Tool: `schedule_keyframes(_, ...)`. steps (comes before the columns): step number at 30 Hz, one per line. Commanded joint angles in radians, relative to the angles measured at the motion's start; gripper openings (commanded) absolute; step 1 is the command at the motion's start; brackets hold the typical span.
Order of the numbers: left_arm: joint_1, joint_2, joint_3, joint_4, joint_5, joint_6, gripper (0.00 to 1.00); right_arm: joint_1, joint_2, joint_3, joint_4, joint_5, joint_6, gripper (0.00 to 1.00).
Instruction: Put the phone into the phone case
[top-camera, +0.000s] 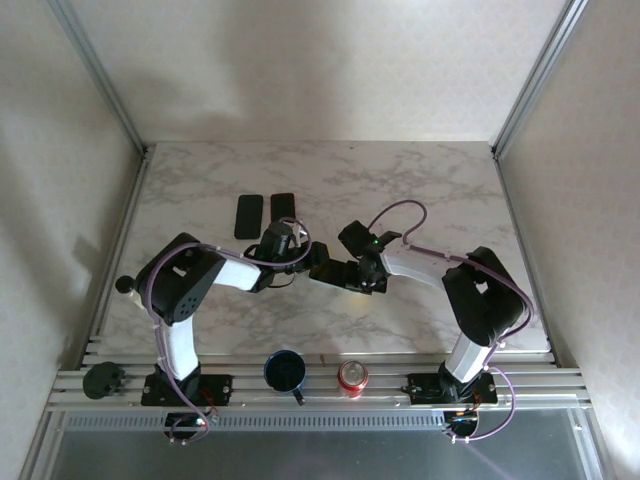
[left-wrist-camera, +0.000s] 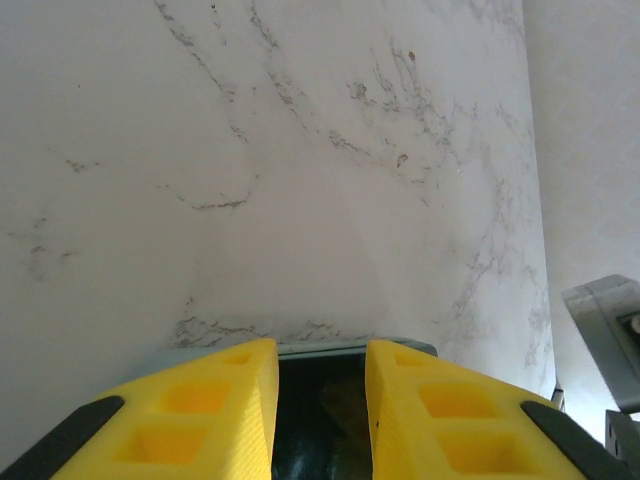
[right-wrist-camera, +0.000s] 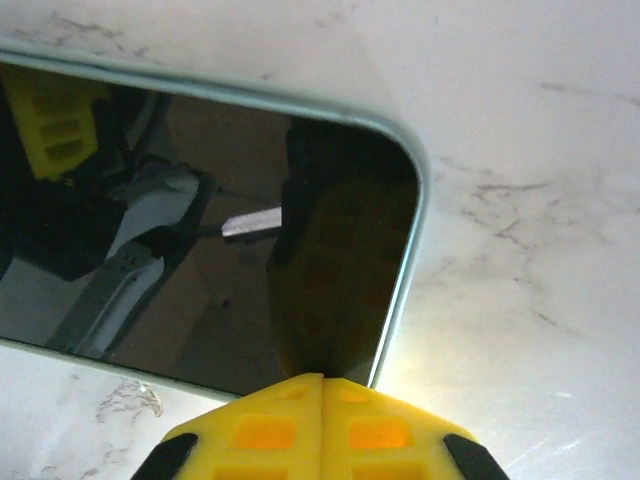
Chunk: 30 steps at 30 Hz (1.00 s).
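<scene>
Left gripper (left-wrist-camera: 320, 355) part open over phone (right-wrist-camera: 180, 320) edge, right gripper (right-wrist-camera: 322, 380) fingers pressed together, glossy screen just ahead of tips, marble table (left-wrist-camera: 300, 150) beneath.

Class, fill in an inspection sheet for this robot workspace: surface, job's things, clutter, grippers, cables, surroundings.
Surface: white marble-patterned table.
Job's things: glossy black phone with pale green rim; two flat black rectangles side by side, possibly cases.
Clutter: dark blue mug, red drinks can, black round object on near rail.
Grippers: left gripper part open over the phone's edge; right gripper shut, at its edge.
Cables: purple cables along both arms.
Surroundings: white walls, aluminium frame posts.
</scene>
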Motion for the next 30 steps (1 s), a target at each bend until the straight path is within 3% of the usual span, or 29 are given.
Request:
schedule_keyframes(1,-0.009,0.049,-0.023,-0.057,0.005,-0.012,0.28,0.024,0.245,-0.166,0.117,-0.027,0.018,0.00)
schedule_keyframes(20,-0.003,0.151,0.194,-0.149,0.002,0.040,0.28,0.025,-0.079,-0.078,0.126,-0.070,0.159,0.00)
schedule_keyframes(30,0.033,0.027,0.223,-0.220,-0.029,0.078,0.28,0.000,-0.236,0.095,-0.052,-0.005,-0.011,0.00)
